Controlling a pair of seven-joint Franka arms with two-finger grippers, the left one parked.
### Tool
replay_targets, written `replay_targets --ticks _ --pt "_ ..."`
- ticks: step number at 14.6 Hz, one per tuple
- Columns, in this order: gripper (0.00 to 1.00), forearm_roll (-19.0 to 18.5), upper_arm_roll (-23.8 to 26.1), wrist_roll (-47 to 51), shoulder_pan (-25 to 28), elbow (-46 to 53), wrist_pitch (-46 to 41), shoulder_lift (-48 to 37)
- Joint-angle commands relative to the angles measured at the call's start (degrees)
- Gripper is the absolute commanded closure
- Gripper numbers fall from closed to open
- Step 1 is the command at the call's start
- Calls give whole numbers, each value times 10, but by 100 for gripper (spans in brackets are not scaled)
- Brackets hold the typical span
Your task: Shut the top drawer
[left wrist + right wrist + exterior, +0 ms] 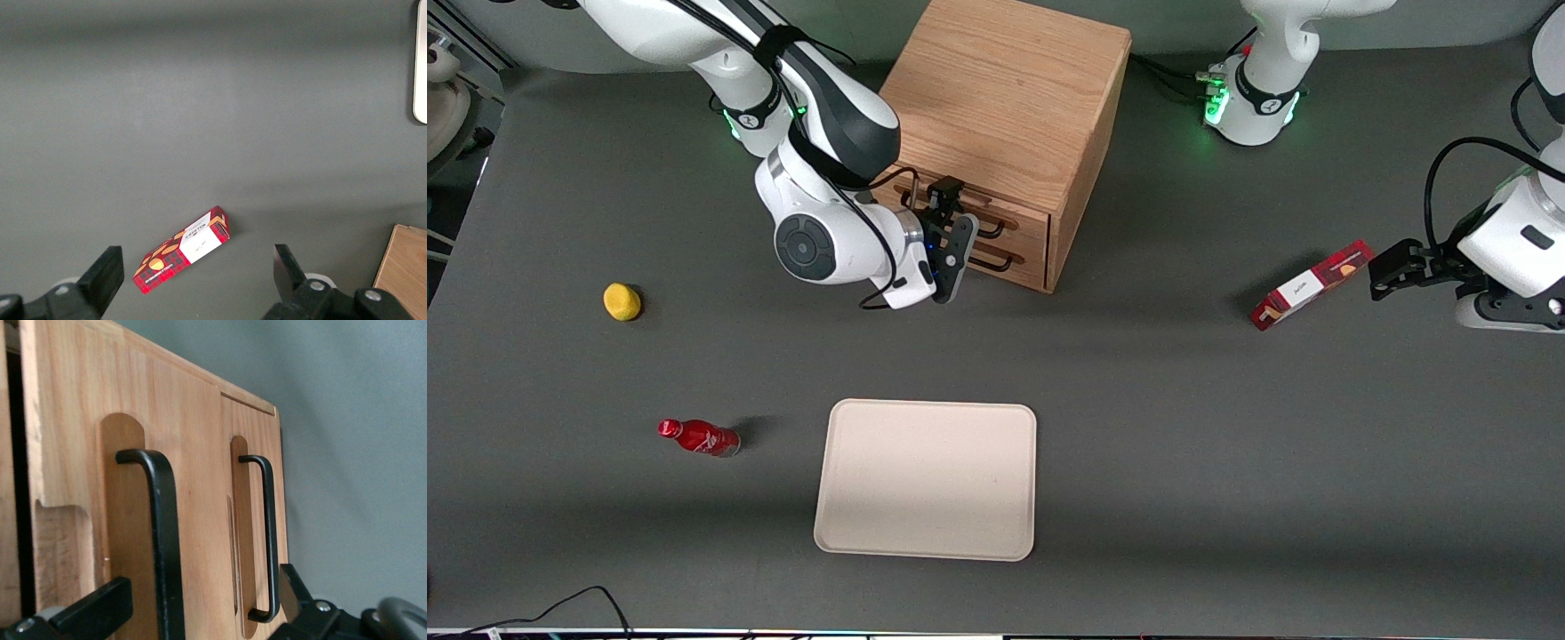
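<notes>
Two drawers sit in the front of the wooden cabinet, each with a black bar handle. The top drawer faces the front camera at a slant; in the wrist view a dark gap shows beside its front panel, so it stands slightly out of the cabinet. The gripper is directly in front of the top drawer, its jaws apart with one finger on each side of the top handle; whether a finger touches the bar cannot be told. The lower handle lies just beside the gripper.

The tray lies on the table, nearer the front camera than the cabinet. A lemon and a red bottle, lying on its side, are toward the working arm's end. A red box lies toward the parked arm's end.
</notes>
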Motion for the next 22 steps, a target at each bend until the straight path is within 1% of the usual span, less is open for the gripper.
replay_targets --ticks 1,4,8,9,11,13,14,16,18,20,21,22 --pt "0 25 11 8 -8 -15 0 -22" --pt "0 23 10 9 -16 16 -28 -27" --pt "0 14 2 9 -25 89 -107 -35" --pt "0 2 2 10 -26 101 -120 -47" --pt "0 -40 2 10 -33 114 -136 -90" --pt "0 -77 2 62 -37 112 -152 -154" --pt "0 -82 -5 95 -43 112 -175 -184" --pt "0 -102 -51 118 -42 111 -222 -241" --pt "0 -120 -111 127 -43 107 -274 -284" --pt "0 -140 -173 205 -43 89 -293 -317" --pt "0 -151 -192 224 -43 79 -293 -333" --pt "0 -179 -199 226 -43 65 -293 -349"
